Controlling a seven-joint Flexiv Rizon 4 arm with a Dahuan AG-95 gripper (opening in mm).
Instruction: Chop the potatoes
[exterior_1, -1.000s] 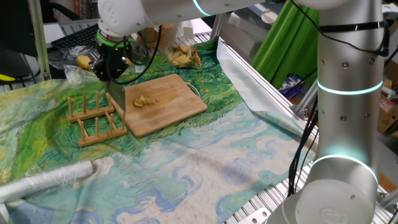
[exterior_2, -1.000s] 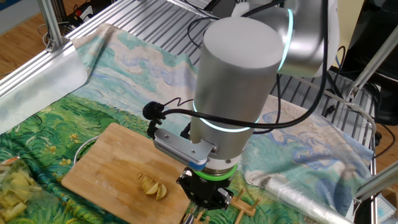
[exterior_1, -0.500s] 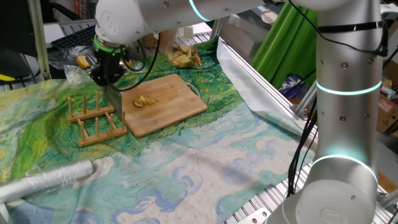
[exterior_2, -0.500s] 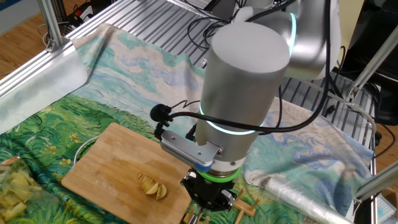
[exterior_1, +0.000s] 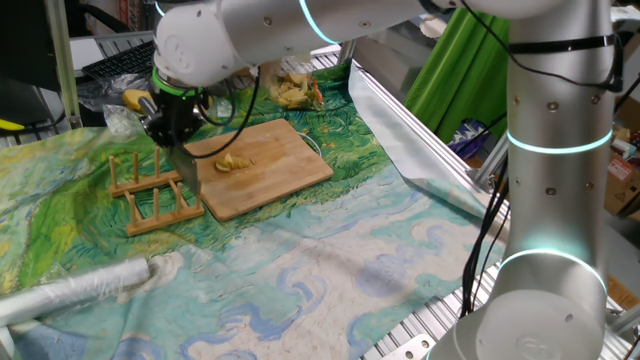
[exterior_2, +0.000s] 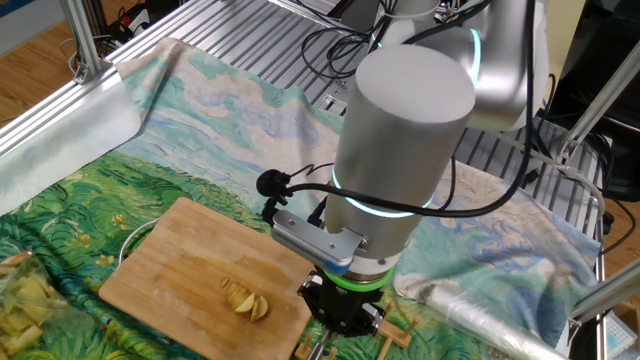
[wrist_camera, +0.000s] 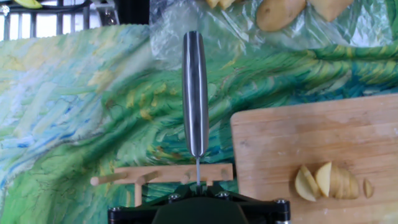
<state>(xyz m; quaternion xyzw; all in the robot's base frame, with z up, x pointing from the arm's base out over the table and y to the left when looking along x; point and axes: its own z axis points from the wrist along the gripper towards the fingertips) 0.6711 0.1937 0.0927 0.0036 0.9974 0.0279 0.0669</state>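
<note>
The gripper (exterior_1: 172, 135) is clamped on a knife (wrist_camera: 195, 93), blade pointing down. A moment ago it hung right at the edge of the wooden board (exterior_1: 270, 165). Now it is a little lower, still at the edge of the board and just above the little wooden rack (exterior_1: 155, 195) next to it. The potatoes (exterior_1: 235, 162) lie near the middle of the board, cut into a few slices that lean on each other. I think the chopping is finished and the knife is going back to the rack.
</note>
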